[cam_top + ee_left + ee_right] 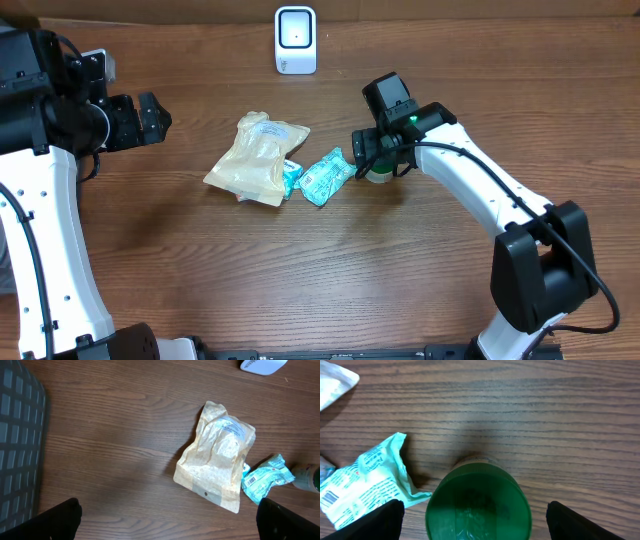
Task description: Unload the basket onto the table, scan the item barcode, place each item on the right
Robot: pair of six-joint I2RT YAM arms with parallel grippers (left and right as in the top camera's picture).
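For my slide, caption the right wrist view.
Open right tool flanking a green-topped container, teal packet beside it.

The left arm (45, 230) and right arm (478, 185) have white shells with black joint housings. A black cable (505, 178) runs along the right arm, where a small green light (412, 122) glows.

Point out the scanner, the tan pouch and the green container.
scanner (295, 40), overhead view, middle of its white front face.
tan pouch (217, 457), left wrist view, centre of the pouch.
green container (477, 507), right wrist view, middle of its round green end.
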